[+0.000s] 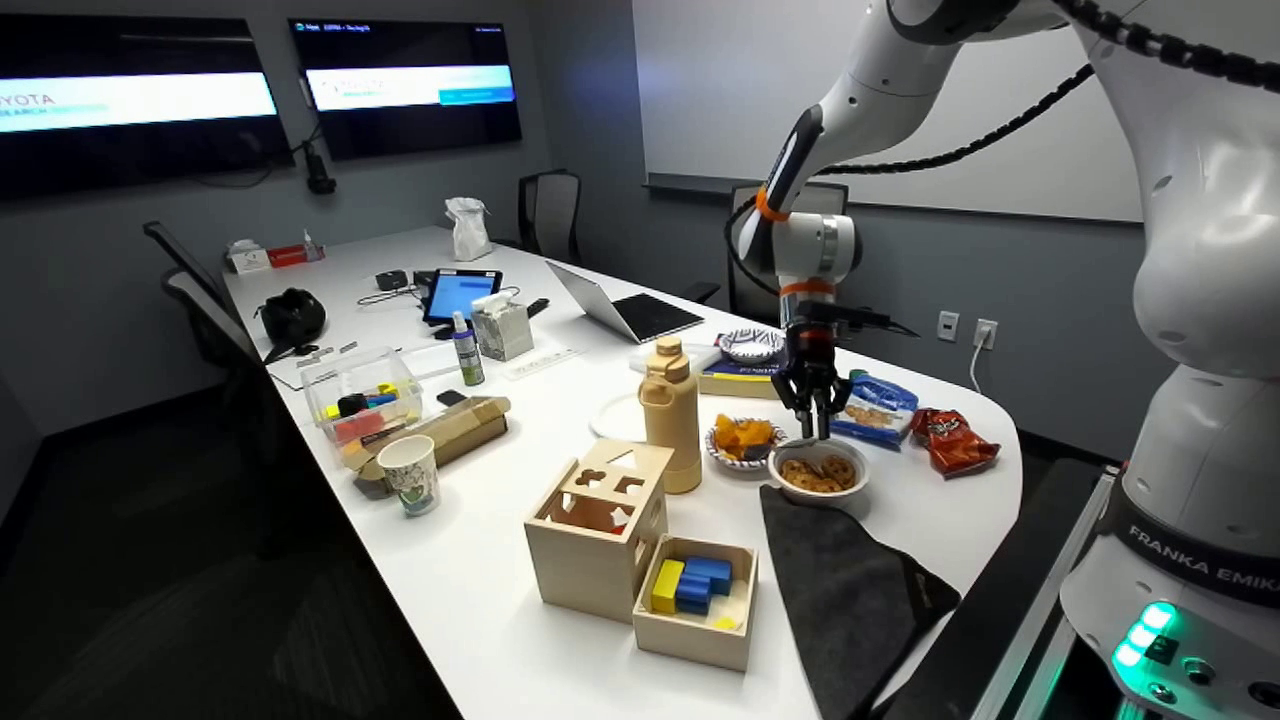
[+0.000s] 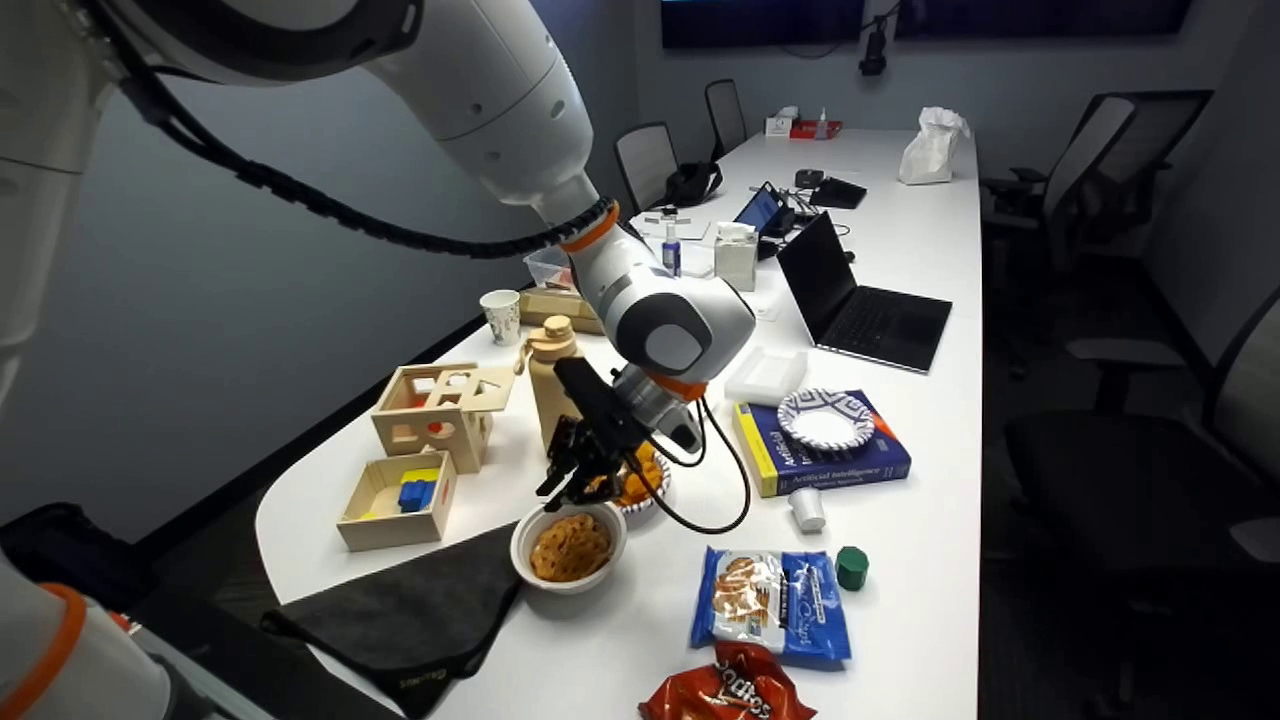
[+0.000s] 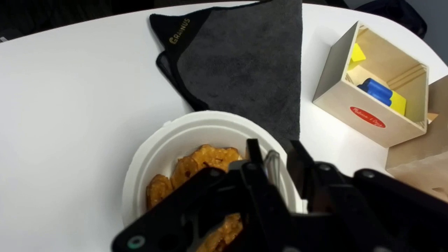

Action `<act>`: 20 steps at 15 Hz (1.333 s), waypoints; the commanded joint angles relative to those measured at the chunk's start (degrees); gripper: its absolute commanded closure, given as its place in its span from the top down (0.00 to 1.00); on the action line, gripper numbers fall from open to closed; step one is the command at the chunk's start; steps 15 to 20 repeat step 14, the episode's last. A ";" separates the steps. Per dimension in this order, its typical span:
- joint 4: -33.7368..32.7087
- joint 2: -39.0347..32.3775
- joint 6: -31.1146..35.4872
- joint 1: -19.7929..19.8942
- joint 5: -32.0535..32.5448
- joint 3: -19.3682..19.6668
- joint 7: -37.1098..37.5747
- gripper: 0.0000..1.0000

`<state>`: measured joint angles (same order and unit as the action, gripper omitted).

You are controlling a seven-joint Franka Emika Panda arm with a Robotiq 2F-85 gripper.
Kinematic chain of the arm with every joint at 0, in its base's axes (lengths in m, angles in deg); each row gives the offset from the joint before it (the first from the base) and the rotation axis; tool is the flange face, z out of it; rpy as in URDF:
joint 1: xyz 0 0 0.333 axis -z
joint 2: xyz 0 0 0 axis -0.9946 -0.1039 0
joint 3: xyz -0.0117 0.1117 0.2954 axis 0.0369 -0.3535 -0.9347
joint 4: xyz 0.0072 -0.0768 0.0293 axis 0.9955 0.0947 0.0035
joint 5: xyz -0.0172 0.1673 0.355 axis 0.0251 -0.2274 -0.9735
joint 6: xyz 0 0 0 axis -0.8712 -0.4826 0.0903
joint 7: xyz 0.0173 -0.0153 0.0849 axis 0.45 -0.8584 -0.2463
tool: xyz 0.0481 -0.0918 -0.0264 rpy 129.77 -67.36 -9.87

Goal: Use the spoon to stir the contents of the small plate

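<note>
The small plate (image 1: pixel 738 463) holds orange food and has a patterned pale rim. It is partly hidden by the arm in an exterior view (image 2: pixel 662 480) and does not show in the wrist view. My gripper (image 1: pixel 812 430) points down at the edge of the white bowl, beside the small plate. In the wrist view its fingers (image 3: pixel 275 142) are apart. The silver handle of the spoon (image 3: pixel 273 166) shows between them, nearer the left finger, with a gap on the right. The spoon's other end is hidden there; a dark grey piece over the small plate may be it.
The white bowl (image 1: pixel 862 472) with cookies stands under the gripper. A dark cloth (image 1: pixel 840 580), a wooden block box (image 1: pixel 695 640), a shape sorter (image 1: pixel 590 570) and a tan bottle (image 1: pixel 675 420) stand near. Blue (image 2: pixel 770 600) and red (image 2: pixel 730 690) snack packets lie beyond the bowl.
</note>
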<state>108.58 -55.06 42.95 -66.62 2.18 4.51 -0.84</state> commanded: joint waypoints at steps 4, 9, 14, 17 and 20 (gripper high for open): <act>1.10 0.00 0.83 -0.01 -1.35 0.19 1.98 0.81; 0.77 0.23 0.23 0.11 -1.47 0.12 2.20 1.00; 1.87 2.27 0.70 0.16 -1.76 0.38 1.94 1.00; 1.87 2.27 0.70 0.16 -1.76 0.38 1.94 1.00; 1.87 2.27 0.70 0.16 -1.76 0.38 1.94 1.00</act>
